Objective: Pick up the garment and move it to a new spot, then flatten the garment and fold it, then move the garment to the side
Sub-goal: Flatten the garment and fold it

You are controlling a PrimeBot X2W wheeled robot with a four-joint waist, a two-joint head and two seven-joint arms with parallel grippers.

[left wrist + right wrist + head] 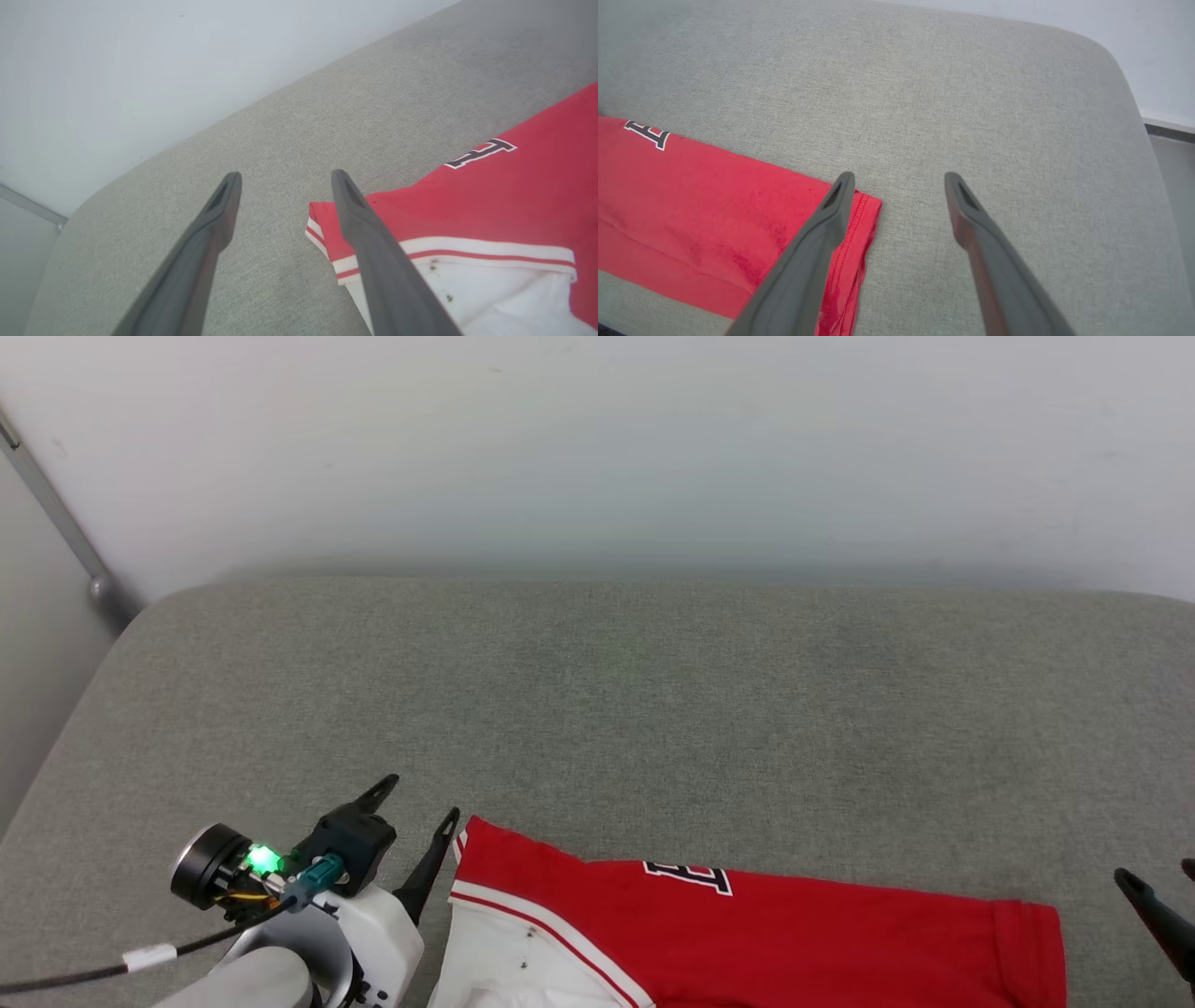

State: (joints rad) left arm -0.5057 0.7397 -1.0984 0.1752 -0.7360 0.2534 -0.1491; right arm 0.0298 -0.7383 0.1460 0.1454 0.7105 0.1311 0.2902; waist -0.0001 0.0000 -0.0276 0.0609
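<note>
Left claw (286, 175): yours is spread wide with nothing between the fingers. It grips nothing.
Left claw contact: in the left wrist view the right-hand finger (373, 242) crosses over the garment's striped sleeve corner. You can't tell if it touches the cloth. The other finger is over bare cushion.
Left claw, head view (420, 800): it sits at the lower left, with one fingertip just beside the garment's upper left corner.
Right claw (900, 176): also gaping wide, nothing between the fingers, nothing held.
Right claw contact: in the right wrist view the left-hand finger (817, 247) overlaps the stitched hem corner, contact unclear. The other finger is over bare cushion.
Right claw, head view (1156, 875): at the right edge, cut off by the frame, just past the hem end.
Garment (840, 933): red shirt lying flat on the grey cushion (597, 709), along the near edge between your two claws, partly cut off at the bottom.
Sleeve (490, 289): white, red-and-white stripe trim, a few dark specks, at the left claw's end.
Hem (864, 219): red, stitched, at the right claw's end.
Lettering (688, 875): black-and-white mark on the garment's far edge, only partly visible.
Wall (597, 448): pale, behind the cushion.
Green light (263, 859): lit on your left wrist.
</note>
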